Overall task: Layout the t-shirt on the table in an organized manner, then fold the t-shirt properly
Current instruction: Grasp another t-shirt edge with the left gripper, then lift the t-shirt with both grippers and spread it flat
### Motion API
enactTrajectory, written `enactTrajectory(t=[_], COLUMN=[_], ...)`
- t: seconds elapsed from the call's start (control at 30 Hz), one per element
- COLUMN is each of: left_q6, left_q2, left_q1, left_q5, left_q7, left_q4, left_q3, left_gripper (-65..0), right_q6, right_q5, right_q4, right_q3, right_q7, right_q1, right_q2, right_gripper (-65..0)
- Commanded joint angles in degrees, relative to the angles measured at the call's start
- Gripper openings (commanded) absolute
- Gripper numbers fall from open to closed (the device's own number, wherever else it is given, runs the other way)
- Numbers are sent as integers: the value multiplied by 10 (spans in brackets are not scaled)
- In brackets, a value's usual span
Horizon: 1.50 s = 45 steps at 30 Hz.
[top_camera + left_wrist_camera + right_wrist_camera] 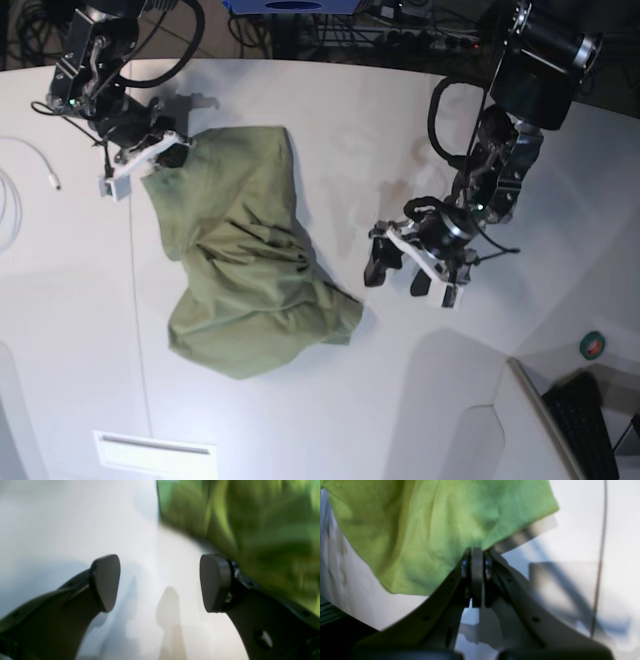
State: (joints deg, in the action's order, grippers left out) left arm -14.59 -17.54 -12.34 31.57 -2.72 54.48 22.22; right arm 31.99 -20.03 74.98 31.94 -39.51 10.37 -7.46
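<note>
The olive-green t-shirt [250, 270] lies crumpled in a long heap on the white table [350, 120], left of centre in the base view. My right gripper [172, 152] is at the shirt's far left corner. In the right wrist view its pads are pressed together on the cloth's edge [477, 552], and the t-shirt [432, 530] spreads out beyond them. My left gripper [395, 275] hovers to the right of the shirt, apart from it. Its fingers stand wide open over bare table [160, 582] with nothing between them. The blurred t-shirt [250, 517] fills that view's upper right.
A thin dark seam line [135, 300] runs down the table just left of the shirt. A white cable [30, 160] lies at the far left edge. A white label [155, 452] sits near the front, with a keyboard [590, 420] and a green roll [593, 346] off the table's right.
</note>
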Motion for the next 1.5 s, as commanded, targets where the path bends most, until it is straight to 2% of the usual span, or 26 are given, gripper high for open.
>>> enactTrajectory(t=[0.0, 0.1, 0.23, 0.37, 0.47, 0.57, 0.6, 0.63, 0.67, 0.7, 0.77, 0.8, 0.93, 1.07, 1.17, 1.23, 1.33, 1.47], left_q6=[-2, -2, -2, -2, -2, -2, -2, -2, -2, -2, -2, -2, -2, 3, 44, 65, 65, 66], left_q2=[-3, 16, 56, 112, 149, 175, 183, 189, 194, 197, 197, 196, 194, 156, 117, 87, 62, 63], left_q1=[-31, -95, -168, -227, -259, -267, -267, -266, -265, -264, -260, -258, -259, -253, -237, -215, -179, -177], left_q5=[2, 2, 2, 2, 2, 2, 2, 2, 2, 2, 4, 5, 5, 6, 6, 6, 2, 2], left_q7=[15, 18, 19, 20, 21, 65, 79, 87, 93, 96, 97, 101, 114, 94, 14, -33, -103, -180], left_q4=[-5, -57, -135, -221, -287, -333, -347, -358, -367, -372, -372, -372, -369, -293, -193, -101, 41, 158], left_q3=[16, 71, 110, 151, 180, 202, 211, 217, 224, 227, 226, 226, 225, 225, 203, 152, 69, 13], left_gripper=[-173, -173, -168, -87, -84, -89, -95, -128, -189, -285, -545, -650, -650, -650, -650, -650, -650, -650], right_q6=[0, 0, 0, 0, 0, 0, 1, 1, 1, 1, 1, 1, 1, 1, 1, 1, 1, 1], right_q5=[-3, -3, -3, -3, -3, -3, -3, -3, -3, -3, -3, -3, -3, -3, -2, -1, -1, -1], right_q4=[7, 7, 7, 7, 7, 8, 8, 8, 8, 8, 8, 9, 12, 52, 116, 166, 234, 313], right_q3=[-1, -1, -2, -2, -2, -2, -2, -2, -2, -2, 2, 2, -2, -2, -2, -2, -2, -1], right_q7=[2, 2, 1, 1, 2, 2, 2, 2, 1, 1, 1, 0, -1, -2, -2, -2, -9, -42], right_q1=[0, 0, 0, -1, -1, 0, 0, 0, 0, 0, 1, 1, 10, 21, 35, 48, 53, 44], right_q2=[2, 3, 10, 10, 10, 11, 12, 18, 22, 24, 25, 27, 44, 60, 65, 67, 79, 110], right_gripper=[-650, -650, -650, -650, -650, -650, -650, -650, -650, -650, -650, -650, -650, -650, -650, -650, -650, -650])
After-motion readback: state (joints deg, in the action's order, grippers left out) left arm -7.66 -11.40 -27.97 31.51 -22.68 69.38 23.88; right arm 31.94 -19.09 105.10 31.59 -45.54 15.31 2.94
